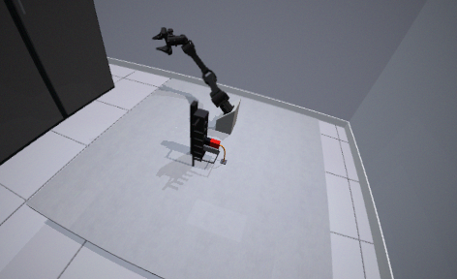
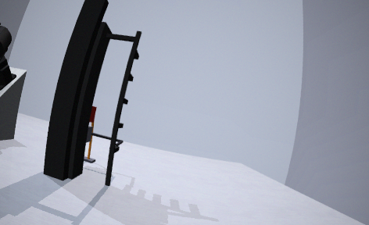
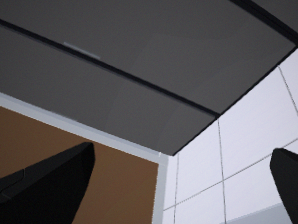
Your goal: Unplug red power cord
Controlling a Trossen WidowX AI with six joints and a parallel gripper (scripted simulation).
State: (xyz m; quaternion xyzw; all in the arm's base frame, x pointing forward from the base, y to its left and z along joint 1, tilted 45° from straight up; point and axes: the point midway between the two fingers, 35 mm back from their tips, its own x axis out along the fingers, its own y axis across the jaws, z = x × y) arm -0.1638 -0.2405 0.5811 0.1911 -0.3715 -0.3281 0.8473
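Grey-walled room, pale tiled floor [image 1: 349, 194] with a lighter grey mat [image 1: 140, 203] over the middle, dark cabinet [image 1: 34, 63] against the left wall.

Red plug [image 1: 215, 142] sits in the black power strip [image 1: 198, 133], which stands upright on the mat. Plug is low on the strip's right face, seated, touching it. Thin orange cord [image 1: 224, 152] curls from the plug down to a small grey end piece [image 1: 223, 162] on the mat just beside the strip's foot. From the exterior view only a sliver of the red plug [image 2: 93, 114] shows behind the strip [image 2: 72, 101], cord [image 2: 90, 146] hanging straight below it. A thin black rack frame [image 2: 121, 105] with short pegs stands just beside the strip.

Arm [image 1: 204, 73] rises from a grey pedestal [image 1: 228, 118] behind the strip and reaches up and left, well apart from plug, cord and strip. Gripper [image 1: 164, 41] is high in the air, fingers spread nearly full, nothing between them. Wrist view confirms: both fingertips at the frame edges, only cabinet, floor tiles and a brown surface with a pale border between.
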